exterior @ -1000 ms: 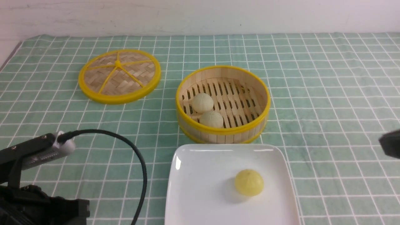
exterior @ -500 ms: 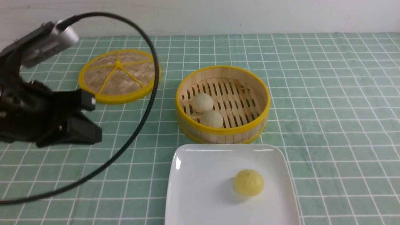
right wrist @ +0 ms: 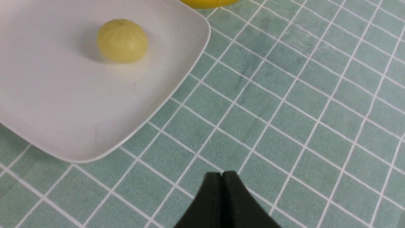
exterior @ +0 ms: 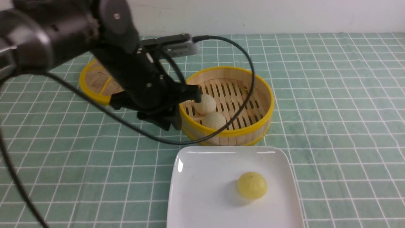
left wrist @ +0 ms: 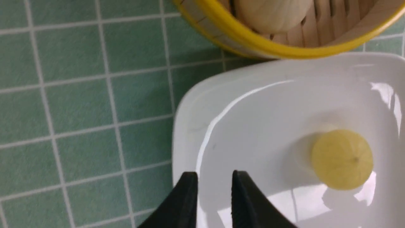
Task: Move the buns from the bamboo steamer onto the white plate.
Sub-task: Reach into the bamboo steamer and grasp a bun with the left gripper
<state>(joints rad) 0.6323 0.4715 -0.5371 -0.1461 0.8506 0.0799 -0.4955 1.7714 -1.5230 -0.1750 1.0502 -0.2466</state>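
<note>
On the white plate (exterior: 202, 190) sits one yellow bun (exterior: 252, 185), two cream buns (exterior: 205, 104) lie in the bamboo steamer (exterior: 253, 131); left gripper (left wrist: 215, 174) slightly parted, right gripper (right wrist: 222, 174) clenched, both empty.

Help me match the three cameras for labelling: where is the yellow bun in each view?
Front view: yellow bun low, right of centre.
Left wrist view: bun beyond the left fingers.
Right wrist view: bun far from the right fingers.
Shared landmark: the white plate under it.
</note>
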